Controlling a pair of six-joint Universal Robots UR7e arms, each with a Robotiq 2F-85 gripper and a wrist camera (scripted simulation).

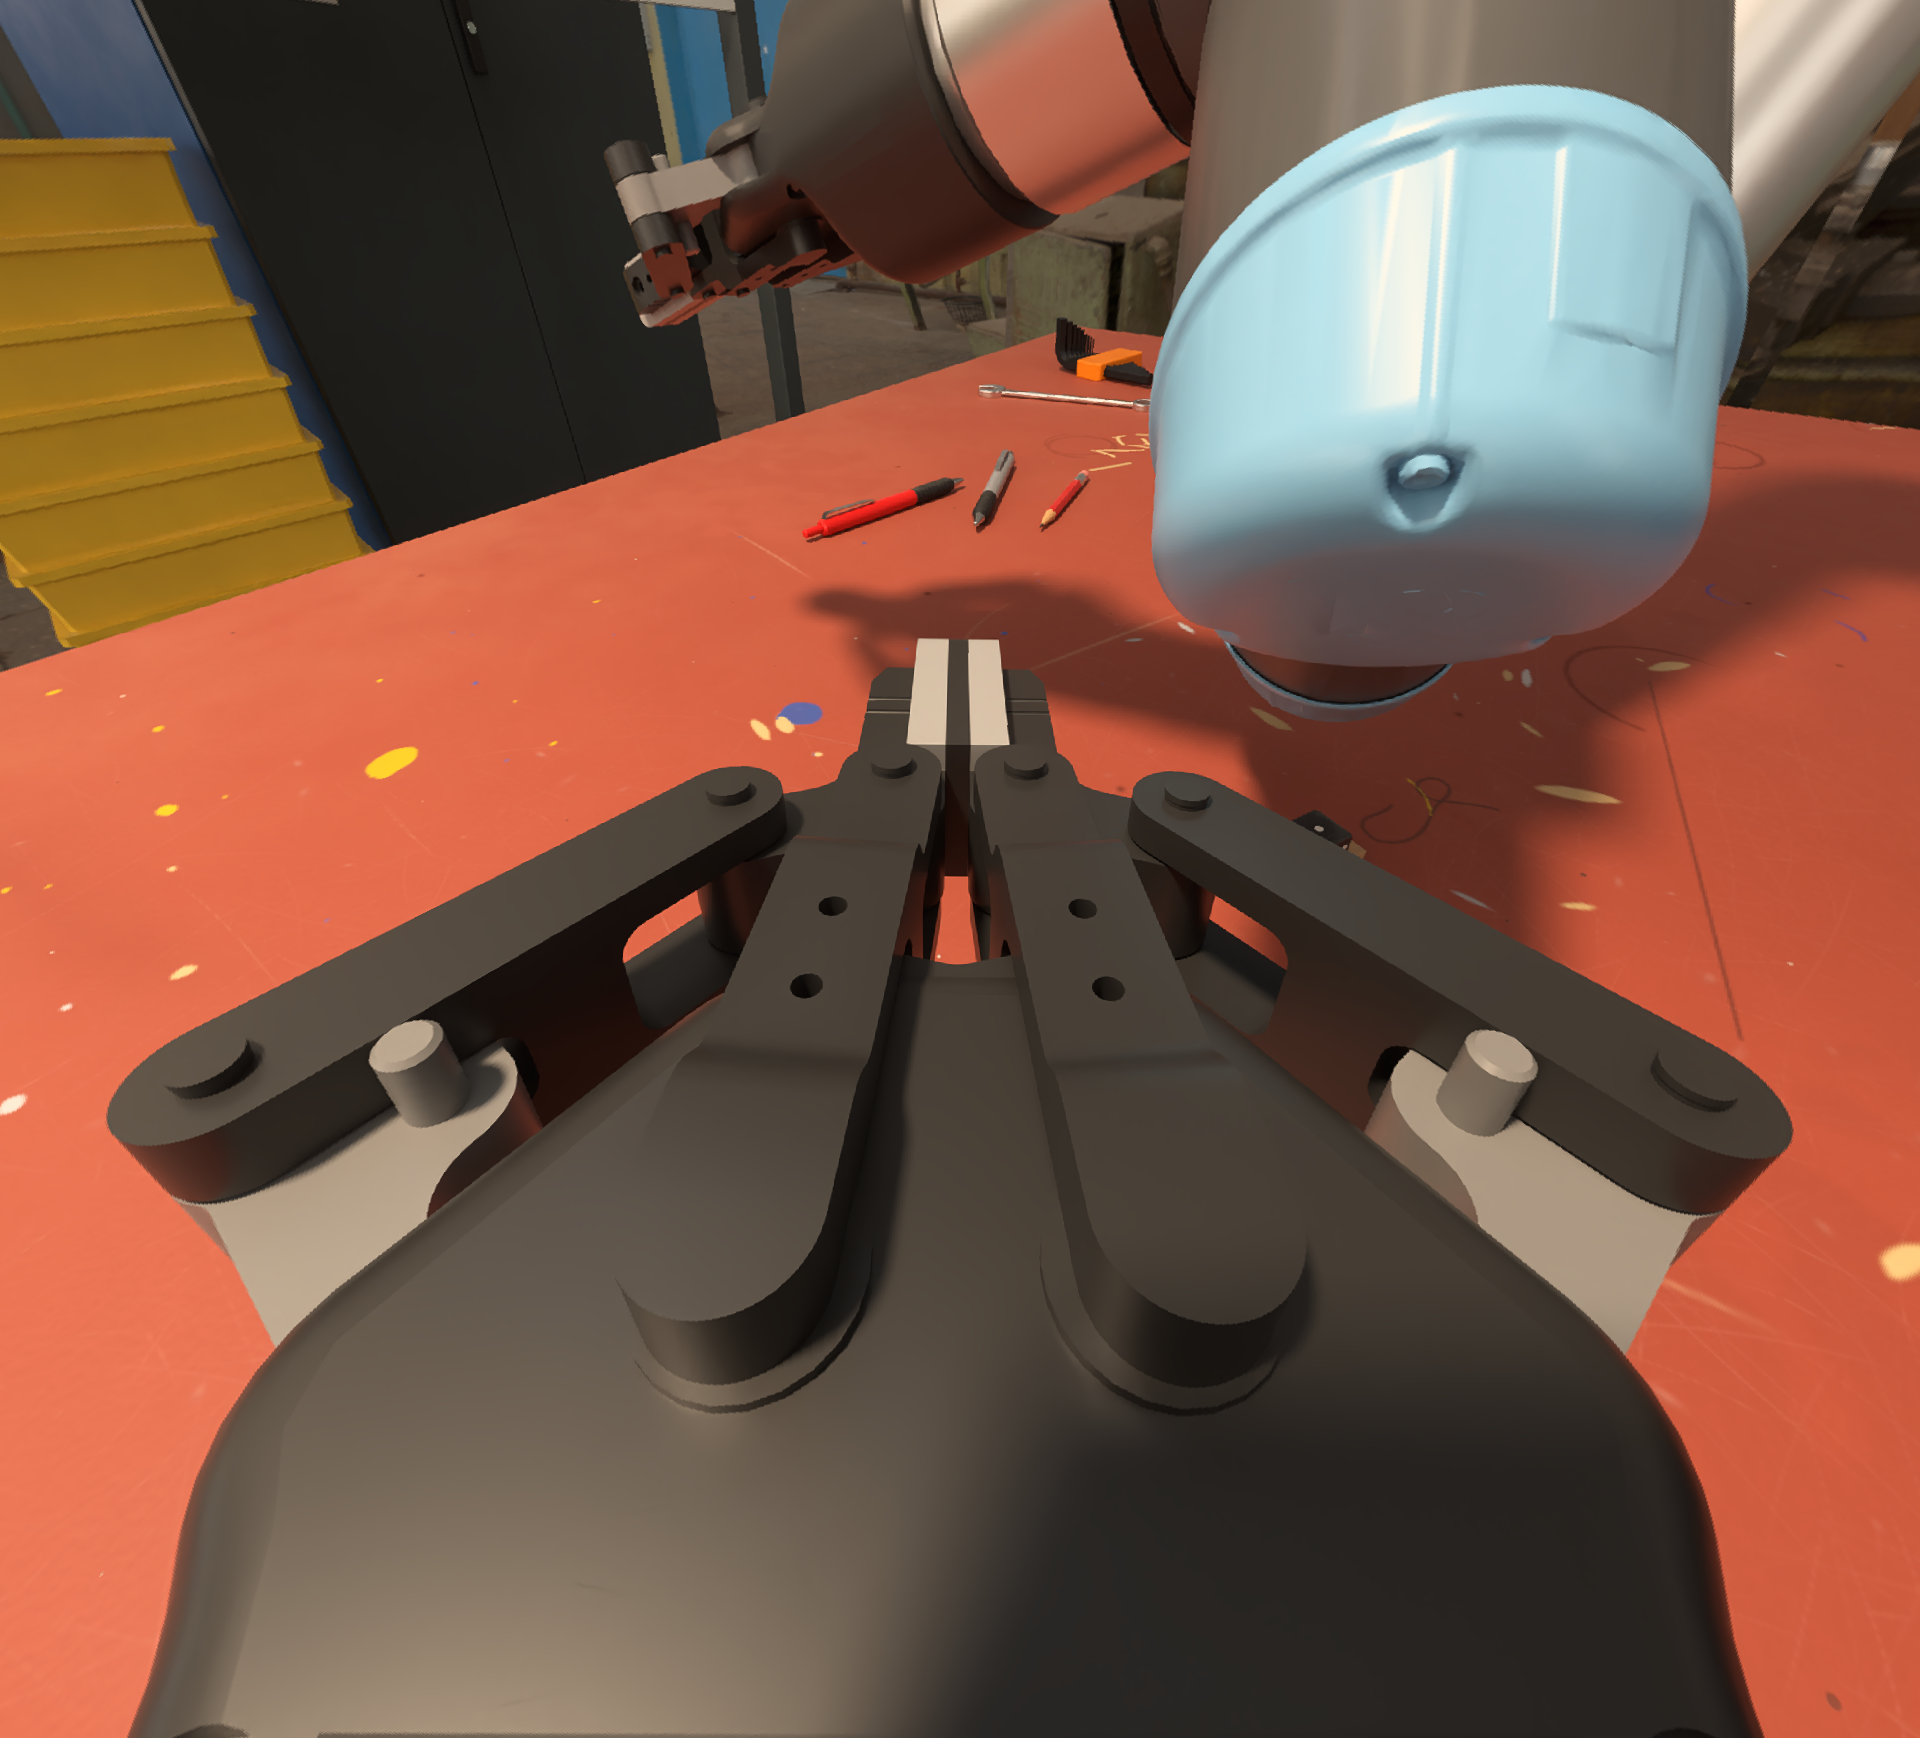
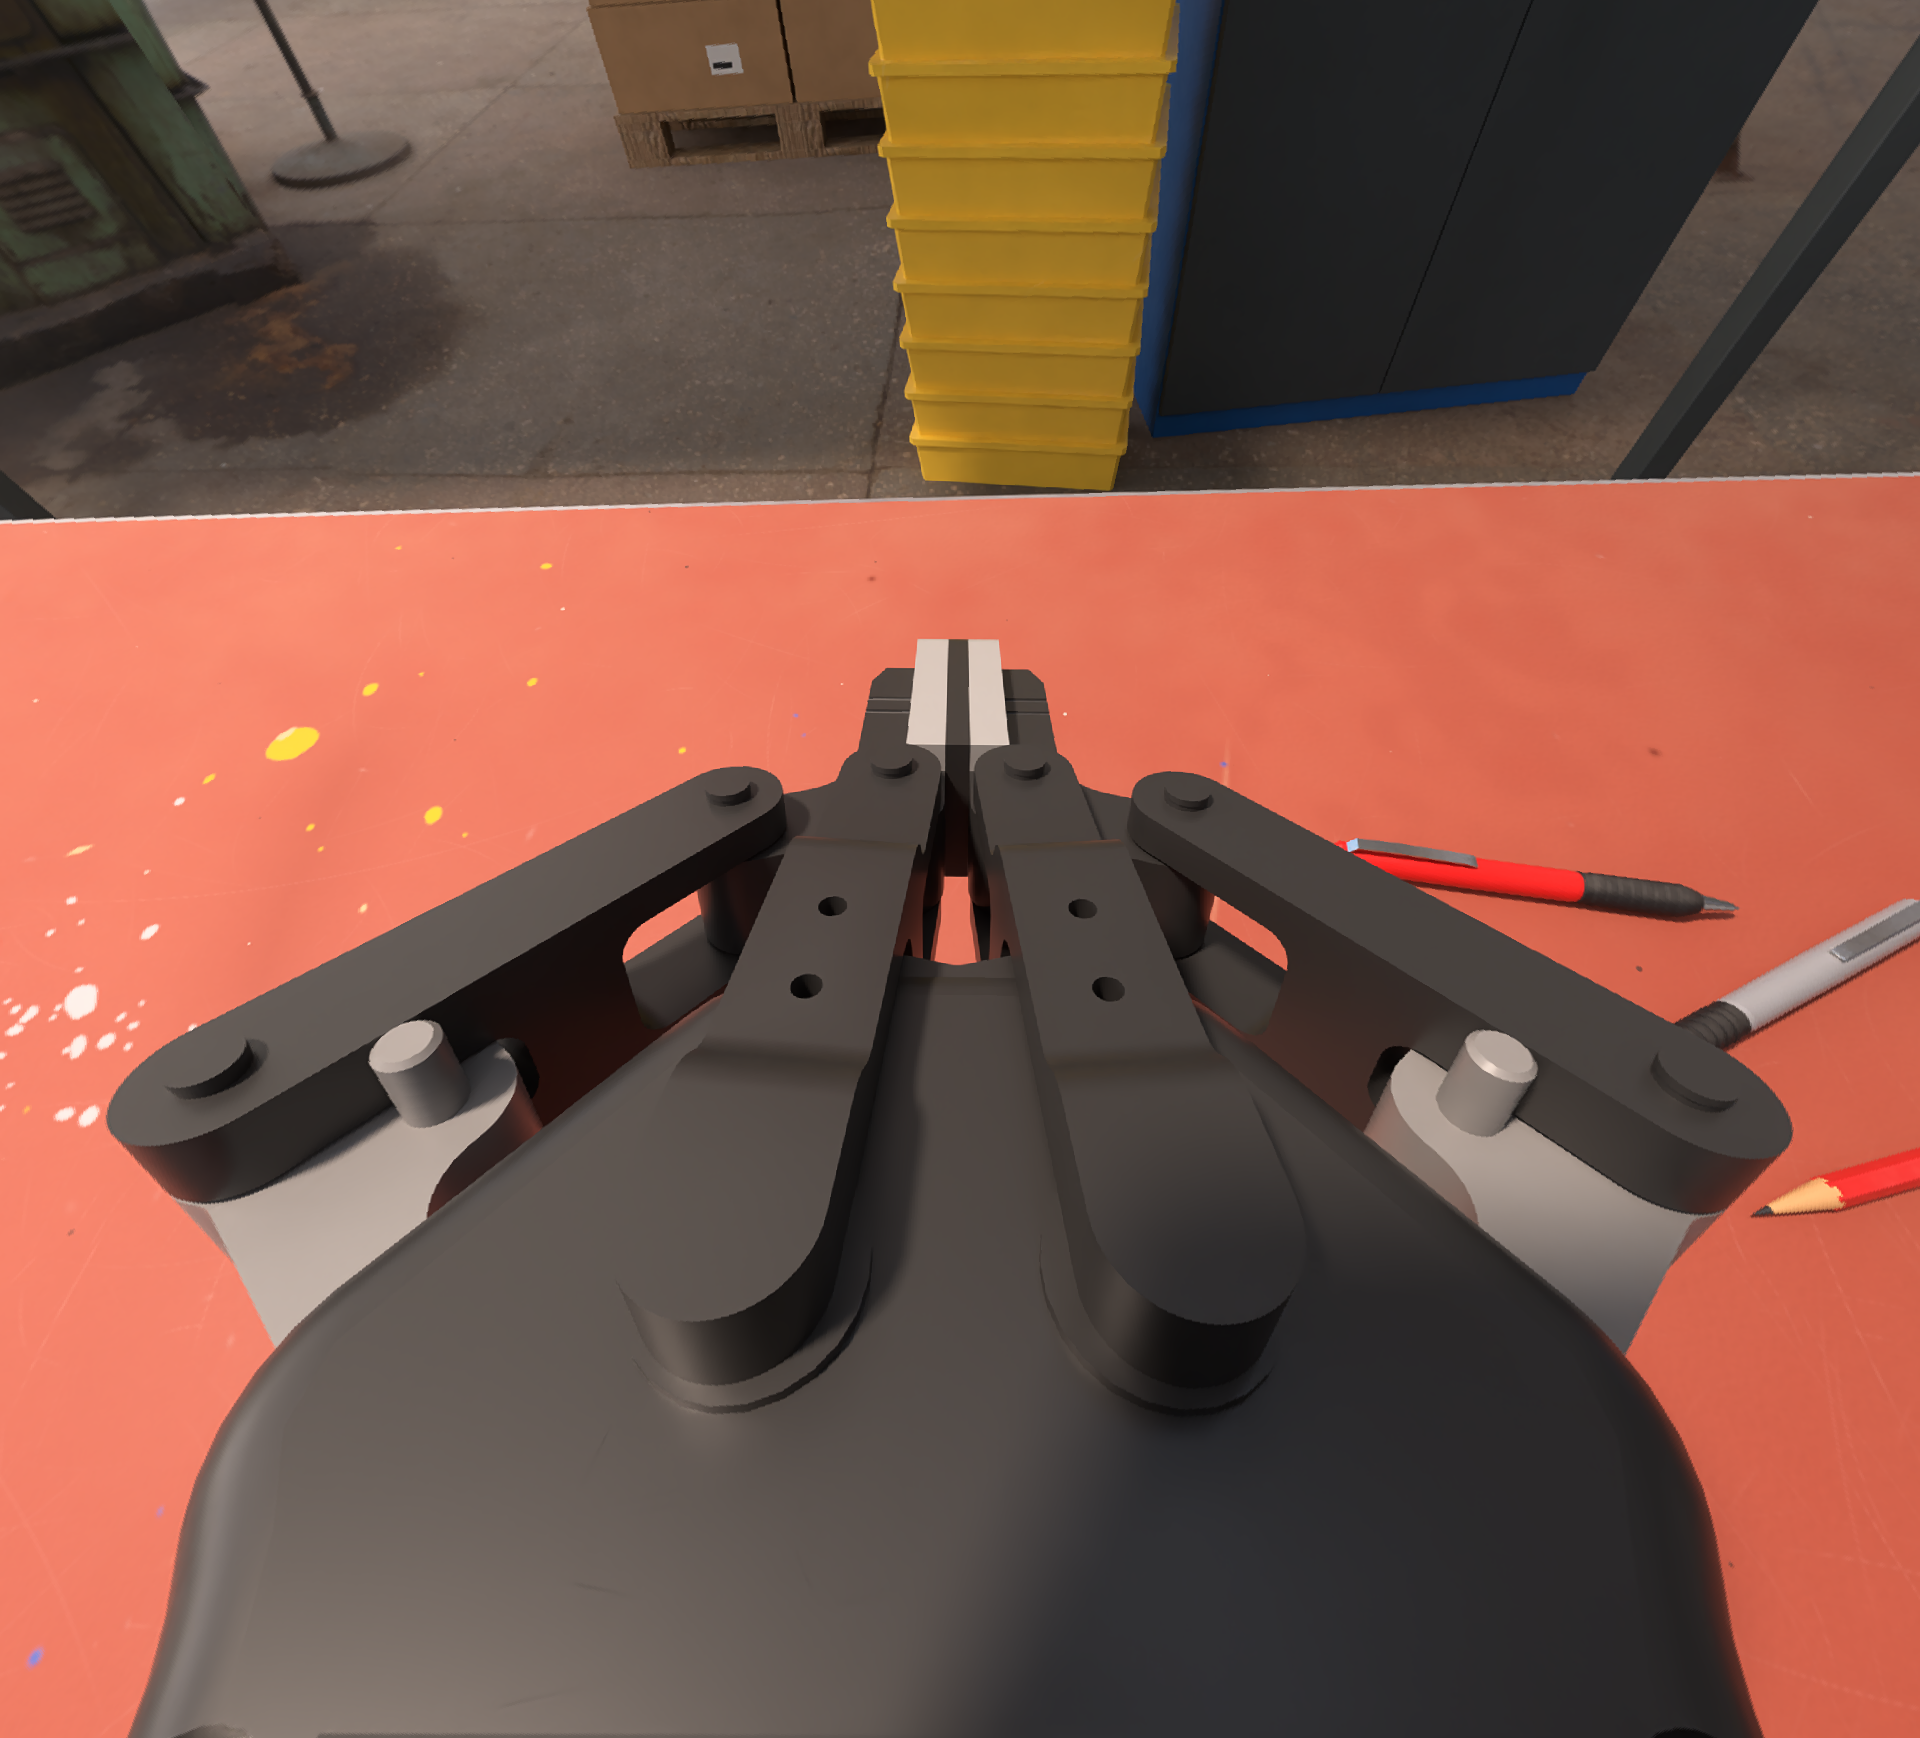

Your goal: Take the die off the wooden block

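I see no die and no wooden block clearly in either view. A small dark object [image 1: 1328, 829] peeks out behind my left gripper's right linkage; I cannot tell what it is. My left gripper [image 1: 957, 649] is shut and empty, low over the red table [image 1: 520, 701]. My right gripper [image 2: 957, 649] is shut and empty over the table [image 2: 520, 649], pointing at its far edge. It also shows far off in the left wrist view [image 1: 665, 265], held in the air above the table.
The right arm's big blue-capped joint [image 1: 1444, 379] hangs close ahead on the right. A red pen [image 1: 883, 506], a marker [image 1: 992, 488], a red pencil [image 1: 1064, 499], a wrench [image 1: 1060, 396] and a hex key set [image 1: 1101, 360] lie on the table. Stacked yellow bins [image 2: 1023, 161] stand beyond the edge.
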